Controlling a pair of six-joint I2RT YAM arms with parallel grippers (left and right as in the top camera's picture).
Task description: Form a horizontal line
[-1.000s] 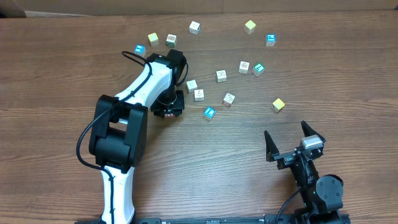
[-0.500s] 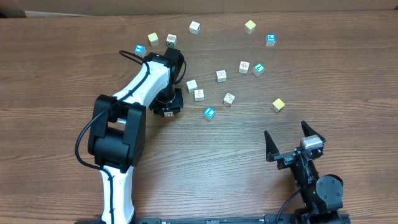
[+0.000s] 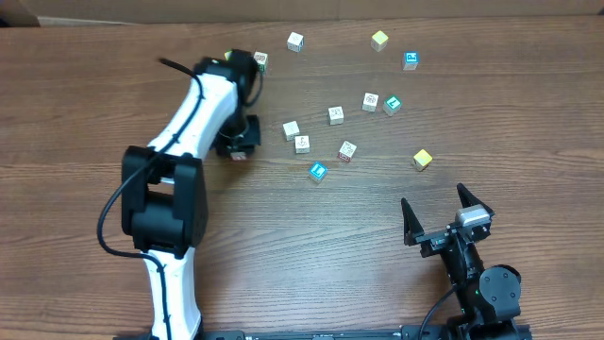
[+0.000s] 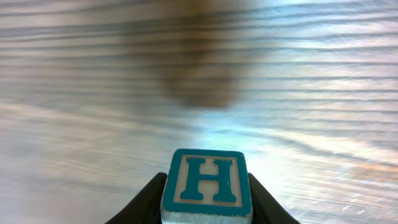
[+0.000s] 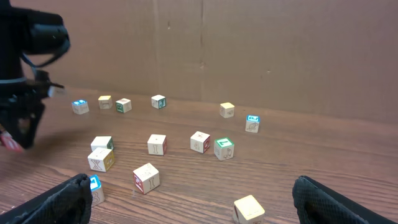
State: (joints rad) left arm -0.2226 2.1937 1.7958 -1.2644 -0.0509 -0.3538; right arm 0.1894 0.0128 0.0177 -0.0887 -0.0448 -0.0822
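Now my left gripper (image 3: 236,144) has narrowed onto the blue H cube (image 4: 206,185) and carried it leftward, clear of the scattered cubes (image 3: 335,115), where no horizontal line stands yet.

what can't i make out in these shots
Overhead: the left tool and its load, covered by its white arm.
Left wrist: the pale wooden cube with a teal H, cut off at the bottom edge; the wooden table, blurred.
Overhead: prints on the loose cubes, too small.

Bright glare, motion-blurred left wrist background
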